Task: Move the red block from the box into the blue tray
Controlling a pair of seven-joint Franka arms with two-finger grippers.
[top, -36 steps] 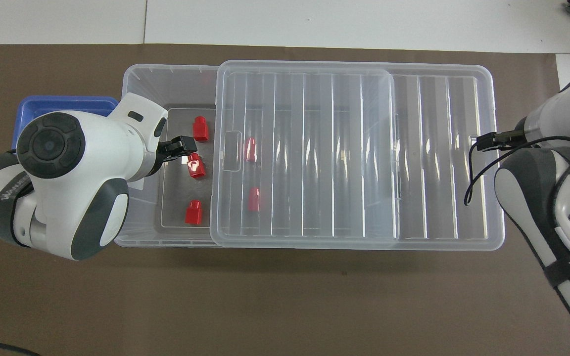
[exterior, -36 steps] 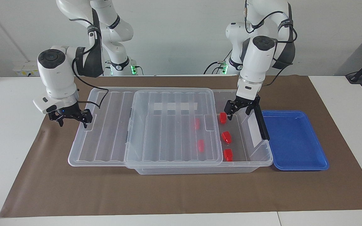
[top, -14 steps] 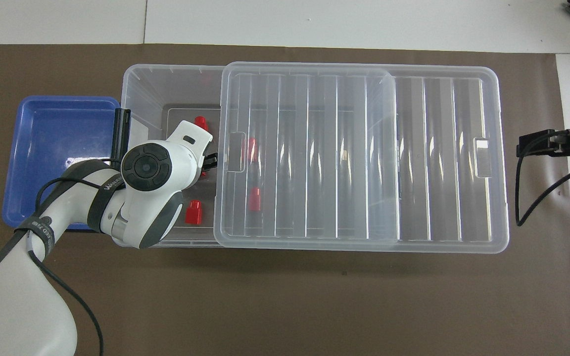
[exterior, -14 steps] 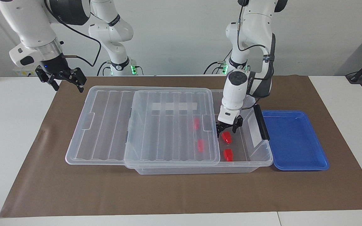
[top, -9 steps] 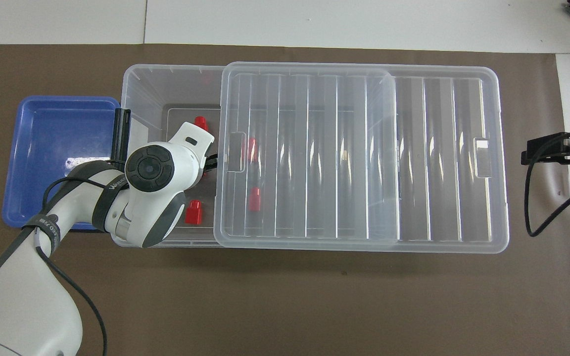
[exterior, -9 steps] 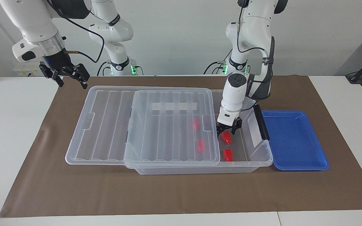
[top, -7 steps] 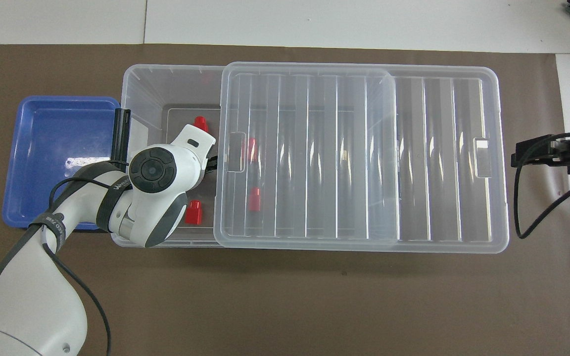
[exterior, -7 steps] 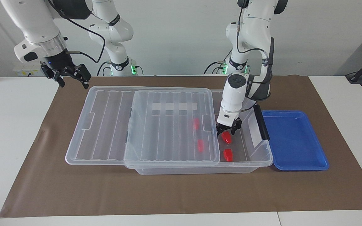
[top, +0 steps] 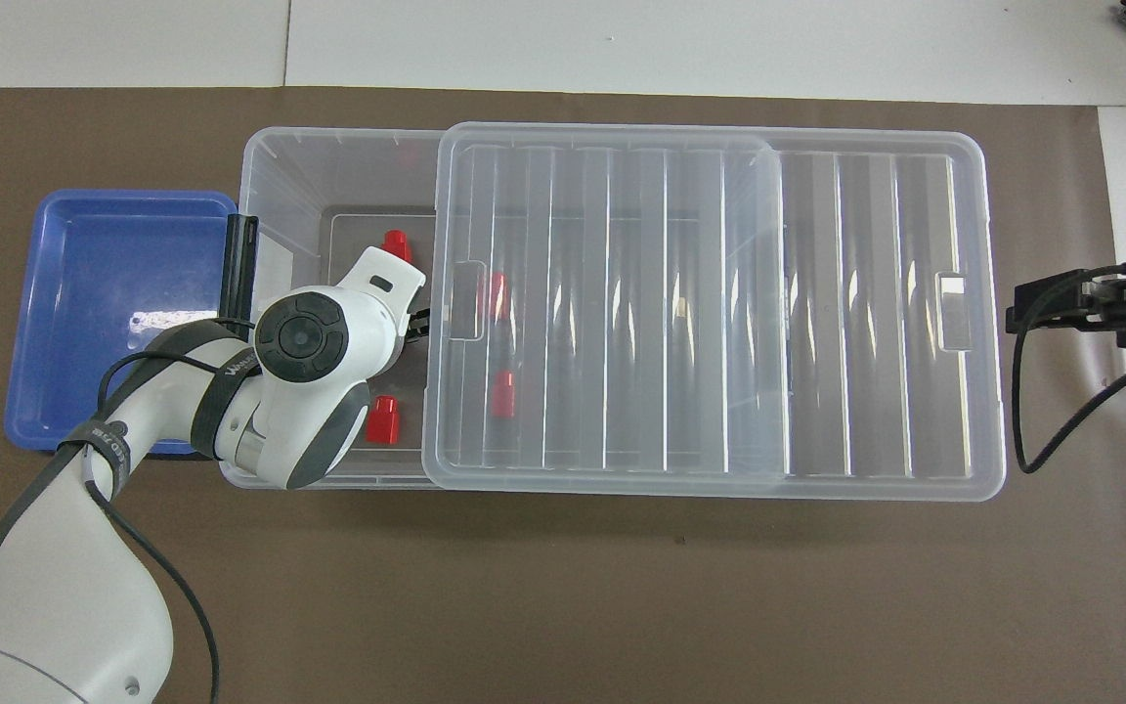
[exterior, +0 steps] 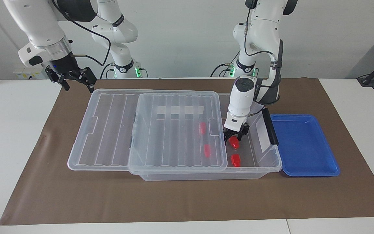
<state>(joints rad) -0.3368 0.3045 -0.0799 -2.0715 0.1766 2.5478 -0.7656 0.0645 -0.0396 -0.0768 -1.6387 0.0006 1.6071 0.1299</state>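
I see the left gripper point(exterior: 234, 137) down in the box point(exterior: 255, 164), fingers either side of a red block point(exterior: 234, 142); can't tell if it's gripped yet. Lid point(exterior: 174, 130) covers most of the box, leaving only the tray-end strip open. Blue tray point(exterior: 304, 146) just beside the box holds nothing. Right gripper point(exterior: 73, 79) waits open, over the mat by the lid's corner.

- Box point(exterior: 255, 169) mid-table, lid point(exterior: 148, 130) slid toward the right arm's end.
- Tray point(exterior: 304, 146) just beside the box, at the left arm's end.
- Blocks point(exterior: 235, 160) inside the box.
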